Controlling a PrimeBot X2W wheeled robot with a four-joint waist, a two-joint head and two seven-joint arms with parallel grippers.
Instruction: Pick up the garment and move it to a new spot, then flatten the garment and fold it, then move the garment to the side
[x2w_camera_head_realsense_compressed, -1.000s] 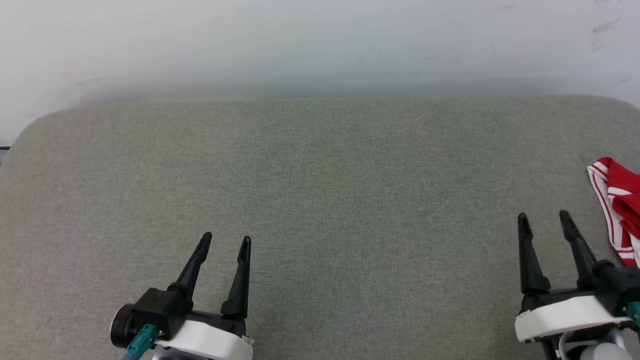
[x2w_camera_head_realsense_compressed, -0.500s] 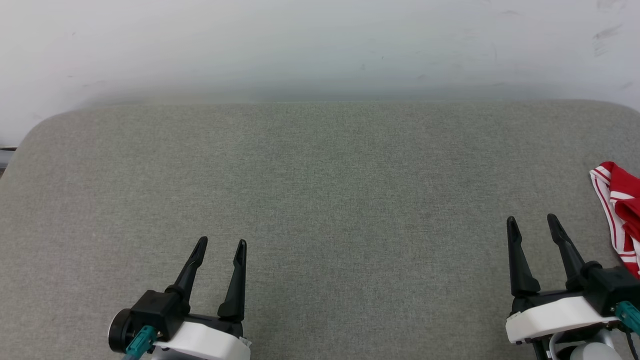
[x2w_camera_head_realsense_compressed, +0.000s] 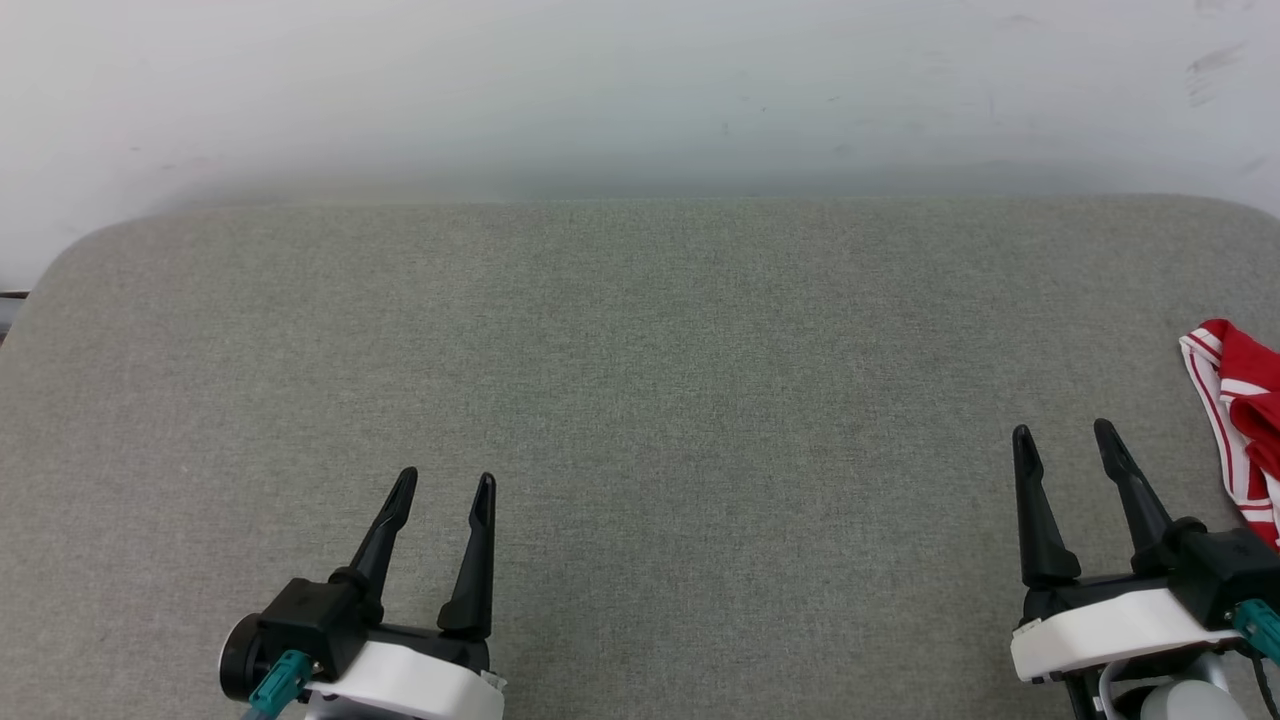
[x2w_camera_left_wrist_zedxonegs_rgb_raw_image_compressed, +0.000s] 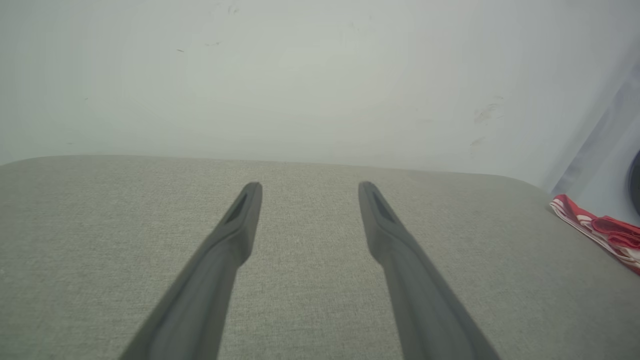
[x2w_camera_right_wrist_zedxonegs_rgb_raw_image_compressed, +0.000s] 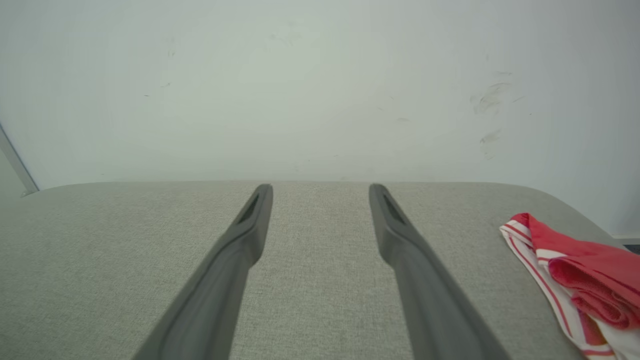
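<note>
1. Left gripper (x2w_camera_head_realsense_compressed: 446, 476). The two long dark fingers (x2w_camera_head_realsense_compressed: 382, 530) are standing apart and gripping nothing. In the head view the tips are pointing away from the robot toward the wall (x2w_camera_head_realsense_compressed: 640, 90) and leaning slightly right. Behind them, a black knuckle block (x2w_camera_head_realsense_compressed: 320, 625), a teal connector (x2w_camera_head_realsense_compressed: 280, 680) and a white wrist shell (x2w_camera_head_realsense_compressed: 410, 685) are sitting at the lower left of that view. In the left wrist view the fingers are reaching out low and close to level over the grey cloth, with bare cloth showing between them. The tips are not touching the cloth.

2. Right gripper (x2w_camera_head_realsense_compressed: 1062, 428). Its fingers are spread just as wide and are empty too. They are pointing toward the wall, with the wrist sitting at the lower right of the head view. The right wrist view is showing the same low, near-level reach over the cloth.

3. Garment (x2w_camera_head_realsense_compressed: 1248, 385). It is red cloth with red-and-white striped trim, and it is lying bunched on the right-hand end of the desk. It is near the right gripper on its outer side, apart from the fingers, and well apart from the left gripper. The frame edge is cutting off part of it.

4. Desk (x2w_camera_head_realsense_compressed: 640, 330). It is covered in grey fabric with rounded corners, and it is backing onto the pale, lightly scuffed wall.
</note>
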